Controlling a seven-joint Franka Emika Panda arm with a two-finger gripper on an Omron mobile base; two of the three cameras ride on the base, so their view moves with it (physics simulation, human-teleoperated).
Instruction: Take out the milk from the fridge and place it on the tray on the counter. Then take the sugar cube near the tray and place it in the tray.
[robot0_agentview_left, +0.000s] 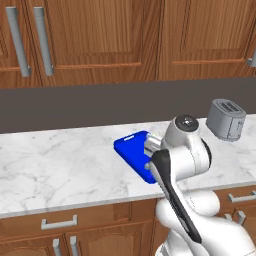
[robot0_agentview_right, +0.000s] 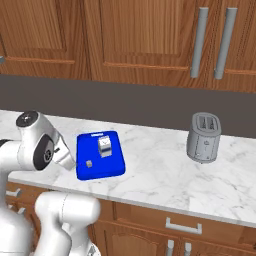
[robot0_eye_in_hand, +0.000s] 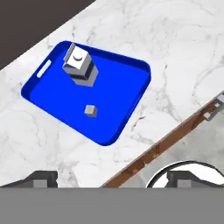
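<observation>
Hand view shows you the tray (robot0_eye_in_hand: 127, 113) lying on the counter (robot0_eye_in_hand: 183, 48), with the milk (robot0_eye_in_hand: 80, 68) standing up inside it near the end with the small slot, and the sugar cube (robot0_eye_in_hand: 90, 110) sitting inside the tray too, just beside the milk. Both things look like they are where they should be, so you have little left to do. You could still spoil it, though. If you swing the arm low over the tray, you may bump the milk and tip it over, because it is tall and thin. You could also knock the tray toward the counter's front edge, which is close to it. The tiny cube could jump out if the tray gets hit. The gripper (robot0_eye_in_hand: 111, 179) hangs above the counter's front edge, near the tray but well clear of it, and it looks down at the tray. Its 2 fingers stand wide apart and hold nothing. From the right base view, the arm is folded up on the side of the tray away from the toaster (robot0_agentview_right: 204, 137).
</observation>
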